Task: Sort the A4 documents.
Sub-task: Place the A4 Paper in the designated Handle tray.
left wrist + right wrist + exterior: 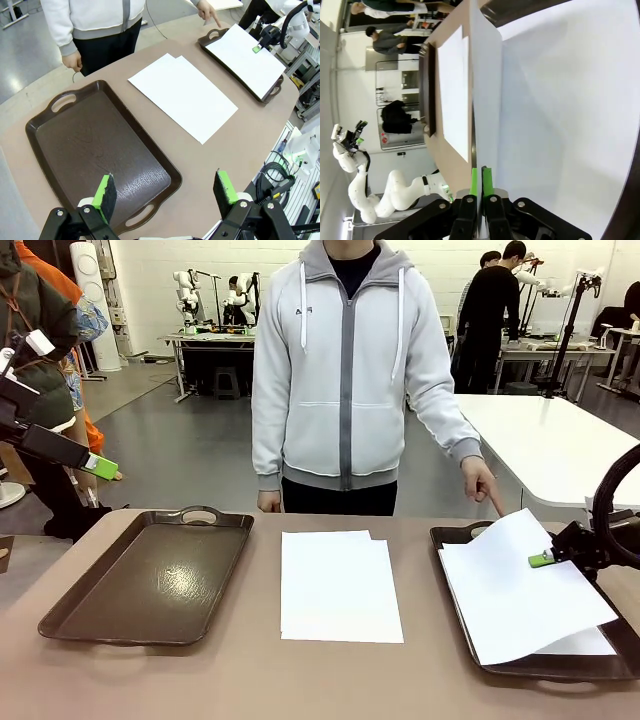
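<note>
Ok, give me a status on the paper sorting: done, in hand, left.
Done: a lower sheet lies in the right tray. In hand: the right gripper is shut on the held sheet, over that tray. Left: the middle sheets, at least two, lie on the table. The left tray holds no paper, and the open left gripper hovers by it.

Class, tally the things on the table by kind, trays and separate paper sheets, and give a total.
Dark brown trays: 2, left tray and right tray.
White paper sheets: 4 distinguishable, 2 overlapping centre sheets, 1 lifted sheet in the right gripper, 1 flat sheet beneath it.
Total: 6.
</note>
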Motion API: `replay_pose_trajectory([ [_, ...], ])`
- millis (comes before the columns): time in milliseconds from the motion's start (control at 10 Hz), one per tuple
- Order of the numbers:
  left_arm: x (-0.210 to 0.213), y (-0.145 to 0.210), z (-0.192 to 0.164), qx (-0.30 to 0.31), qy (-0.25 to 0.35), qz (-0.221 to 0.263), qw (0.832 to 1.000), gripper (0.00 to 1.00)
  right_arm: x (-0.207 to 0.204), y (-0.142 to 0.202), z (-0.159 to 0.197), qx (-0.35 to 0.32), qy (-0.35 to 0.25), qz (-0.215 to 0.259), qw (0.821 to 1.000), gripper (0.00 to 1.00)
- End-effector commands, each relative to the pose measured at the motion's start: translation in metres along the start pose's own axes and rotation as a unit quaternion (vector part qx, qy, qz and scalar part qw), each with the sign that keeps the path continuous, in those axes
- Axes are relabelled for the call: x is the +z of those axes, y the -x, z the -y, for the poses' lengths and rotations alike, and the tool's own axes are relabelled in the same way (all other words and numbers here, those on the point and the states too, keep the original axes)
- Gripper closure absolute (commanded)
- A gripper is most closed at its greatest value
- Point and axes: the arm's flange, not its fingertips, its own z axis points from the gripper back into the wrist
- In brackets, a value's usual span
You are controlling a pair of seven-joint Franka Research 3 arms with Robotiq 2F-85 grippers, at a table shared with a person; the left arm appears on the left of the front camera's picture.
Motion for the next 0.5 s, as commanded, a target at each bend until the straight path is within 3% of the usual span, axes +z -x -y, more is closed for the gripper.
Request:
replay_pose_trajectory([
  [0,0.0000,0.0005,-0.0010,-0.003,0.006,0.002,1.000,0.00,0.0034,-0.0016,-0.0104,-0.006,0.041,0.000,0.999,0.99],
  [400,0.0000,0.0005,-0.0010,-0.003,0.006,0.002,1.000,0.00,-0.0029,-0.0033,-0.0121,0.003,0.091,-0.001,0.996,0.99],
])
